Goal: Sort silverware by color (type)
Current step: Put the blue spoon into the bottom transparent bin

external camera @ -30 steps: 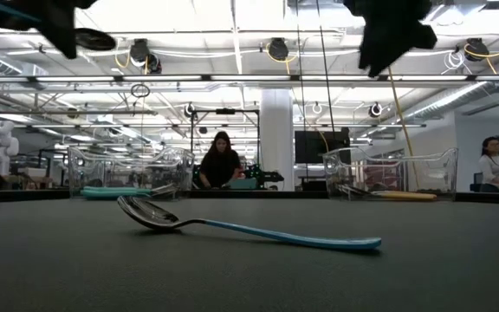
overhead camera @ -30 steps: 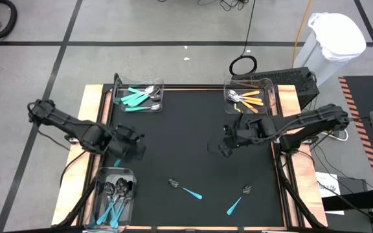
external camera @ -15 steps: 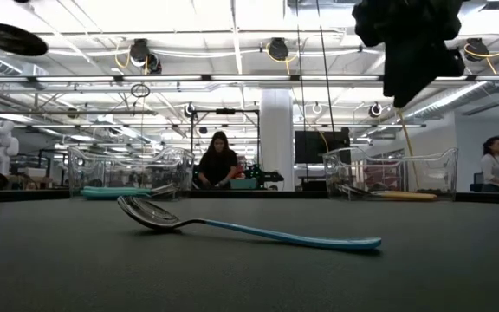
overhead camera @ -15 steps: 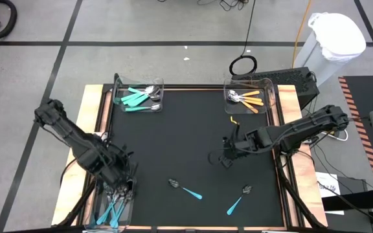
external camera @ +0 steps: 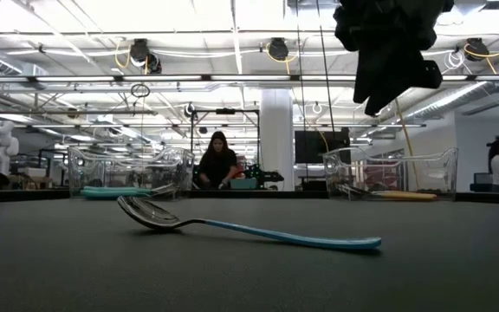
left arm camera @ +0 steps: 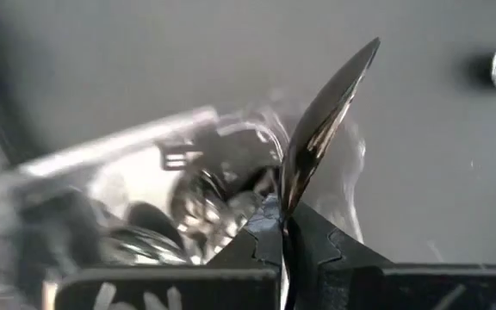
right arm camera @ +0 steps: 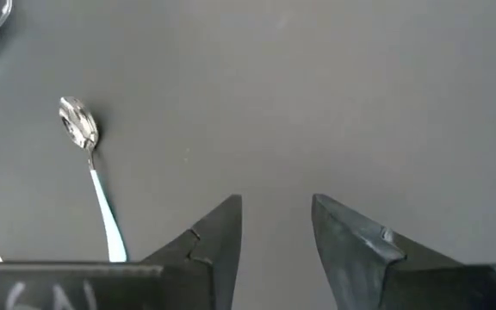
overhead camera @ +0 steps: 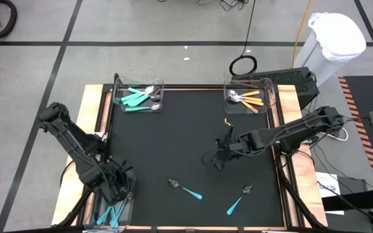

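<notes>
The left gripper (overhead camera: 118, 184), clamping a spoon (left arm camera: 321, 129), is now reaching its bin (overhead camera: 129, 202), while the right gripper (overhead camera: 217, 158), open and empty, is nearing the loose spoons.

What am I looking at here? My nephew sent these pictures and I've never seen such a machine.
Two dark robot arms work at a black table, sorting small cutlery into clear bins. One camera looks straight down, one sits at table height, and one rides on each wrist. The left claw hangs over the near-left bin, shut on a spoon seen edge-on. The right claw is open and empty above the table's middle. Two teal-handled spoons lie loose. The far bins hold teal pieces and orange ones.
</notes>
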`<action>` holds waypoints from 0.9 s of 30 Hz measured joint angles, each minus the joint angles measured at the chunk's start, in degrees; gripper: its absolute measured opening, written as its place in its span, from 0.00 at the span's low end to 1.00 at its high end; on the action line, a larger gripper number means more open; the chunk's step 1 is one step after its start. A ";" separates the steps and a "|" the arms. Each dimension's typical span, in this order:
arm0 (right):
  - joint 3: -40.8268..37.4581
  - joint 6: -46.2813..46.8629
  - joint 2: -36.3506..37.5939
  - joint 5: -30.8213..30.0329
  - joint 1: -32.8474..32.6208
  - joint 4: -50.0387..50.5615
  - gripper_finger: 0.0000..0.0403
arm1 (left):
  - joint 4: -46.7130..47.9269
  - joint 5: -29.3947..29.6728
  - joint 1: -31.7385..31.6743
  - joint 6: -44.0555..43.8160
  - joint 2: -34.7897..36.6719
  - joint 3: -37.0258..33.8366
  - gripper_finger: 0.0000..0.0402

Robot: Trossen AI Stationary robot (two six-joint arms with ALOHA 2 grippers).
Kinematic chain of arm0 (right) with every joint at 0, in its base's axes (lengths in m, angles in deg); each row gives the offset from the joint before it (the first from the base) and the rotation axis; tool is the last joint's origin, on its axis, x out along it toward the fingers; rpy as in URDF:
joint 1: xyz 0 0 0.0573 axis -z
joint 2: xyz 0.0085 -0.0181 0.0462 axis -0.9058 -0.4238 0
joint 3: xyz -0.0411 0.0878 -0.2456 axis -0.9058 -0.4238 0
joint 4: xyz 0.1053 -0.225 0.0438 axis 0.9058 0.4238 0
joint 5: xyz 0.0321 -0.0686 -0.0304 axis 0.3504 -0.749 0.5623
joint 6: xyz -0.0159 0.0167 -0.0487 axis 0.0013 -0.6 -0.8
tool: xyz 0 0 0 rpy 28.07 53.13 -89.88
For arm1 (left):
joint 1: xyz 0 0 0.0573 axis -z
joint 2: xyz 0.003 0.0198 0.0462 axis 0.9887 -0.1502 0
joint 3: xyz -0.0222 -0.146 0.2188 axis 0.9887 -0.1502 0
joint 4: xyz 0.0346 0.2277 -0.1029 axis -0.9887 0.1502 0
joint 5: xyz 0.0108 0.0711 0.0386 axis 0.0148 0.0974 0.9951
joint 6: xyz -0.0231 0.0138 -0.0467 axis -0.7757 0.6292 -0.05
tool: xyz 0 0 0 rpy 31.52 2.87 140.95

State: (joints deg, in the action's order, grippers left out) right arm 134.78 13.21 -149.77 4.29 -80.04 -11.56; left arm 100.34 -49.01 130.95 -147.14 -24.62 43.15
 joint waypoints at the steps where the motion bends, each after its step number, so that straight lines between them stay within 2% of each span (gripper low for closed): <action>1: 0.00 0.62 -0.22 -0.02 0.00 -0.12 0.34 | -2.35 -0.08 0.57 -0.63 -0.04 -1.21 0.00; 5: 0.00 1.28 -0.82 -0.47 -0.83 -0.59 0.34 | -7.95 -1.66 1.18 -0.93 0.02 -3.51 0.00; 15: 0.00 5.22 -2.96 -3.76 -2.99 -1.62 0.34 | -6.27 -0.15 1.61 -0.73 -0.15 -3.54 0.00; 22: 0.00 5.05 -5.90 -4.46 -3.02 -7.36 0.34 | -7.22 -0.26 1.67 -0.82 -1.98 -3.61 0.02; 27: 0.00 3.89 -6.78 -4.52 -3.02 -9.48 0.34 | -8.64 -3.96 2.78 -3.52 -3.80 -3.63 0.07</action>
State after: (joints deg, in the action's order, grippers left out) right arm 134.78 17.10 -156.56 -0.23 -83.06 -21.04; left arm 91.70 -52.97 133.73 -150.66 -28.42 39.52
